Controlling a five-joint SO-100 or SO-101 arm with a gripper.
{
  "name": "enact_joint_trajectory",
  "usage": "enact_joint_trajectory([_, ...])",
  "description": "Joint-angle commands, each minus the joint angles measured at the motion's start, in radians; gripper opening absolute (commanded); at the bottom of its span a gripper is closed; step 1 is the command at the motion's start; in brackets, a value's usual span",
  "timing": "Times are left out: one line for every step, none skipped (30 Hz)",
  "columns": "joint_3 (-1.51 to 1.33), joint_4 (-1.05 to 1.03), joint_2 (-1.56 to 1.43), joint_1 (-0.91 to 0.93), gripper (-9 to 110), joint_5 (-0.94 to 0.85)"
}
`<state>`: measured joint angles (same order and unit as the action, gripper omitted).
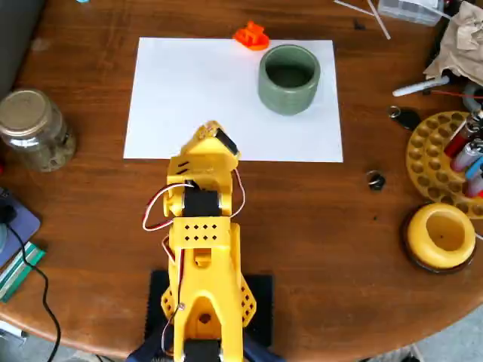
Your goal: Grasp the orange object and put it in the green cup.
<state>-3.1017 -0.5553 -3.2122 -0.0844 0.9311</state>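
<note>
Orange object (251,35) sat at 12 o'clock on the paper's (189,90) far edge, just beside the green cup (289,78) at its 10 o'clock. Looked light, rigid, lumpy plastic; pinch across the narrow middle. Gripper (213,134) folded under arm, jaw state couldn't be told.

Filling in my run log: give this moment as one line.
arm folded, away from objects | gripper state unclear | orange object at paper's far edge, ungrasped | green cup upright, empty

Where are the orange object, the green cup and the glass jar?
orange object (251,35), overhead view, middle of its body.
green cup (288,98), overhead view, near outer wall.
glass jar (29,111), overhead view, its lid.
</note>
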Motion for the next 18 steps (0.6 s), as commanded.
enact_joint_trajectory([0.003,0.282,0.169,-0.006,0,0.147])
enact_joint_trajectory([0.003,0.371,0.252,-0.006,0,0.227])
enact_joint_trajectory([0.003,0.449,0.327,-0.008,0,0.311])
enact_joint_trajectory([0.005,0.535,0.388,-0.017,0,0.348])
enact_joint_trajectory([0.009,0.589,0.449,-0.023,0,0.405])
enact_joint_trajectory([0.015,0.637,0.505,-0.029,0,0.448])
enact_joint_trajectory([0.034,0.66,0.554,-0.031,0,0.462])
enact_joint_trajectory([0.057,0.678,0.6,-0.031,0,0.483])
enact_joint_trajectory([0.081,0.698,0.643,-0.026,0,0.486])
enact_joint_trajectory([0.112,0.698,0.678,-0.023,0,0.492])
enact_joint_trajectory([0.14,0.709,0.716,-0.018,0,0.5])
enact_joint_trajectory([0.164,0.741,0.765,-0.008,0,0.506])
enact_joint_trajectory([0.184,0.784,0.819,0.005,0,0.512])
enact_joint_trajectory([0.204,0.824,0.876,0.015,0,0.528])
enact_joint_trajectory([0.222,0.865,0.931,0.023,0,0.543])
enact_joint_trajectory([0.245,0.914,0.992,0.029,0,0.545])
enact_joint_trajectory([0.273,0.95,1.051,0.037,0,0.545])
enact_joint_trajectory([0.301,0.992,1.111,0.044,0,0.545])
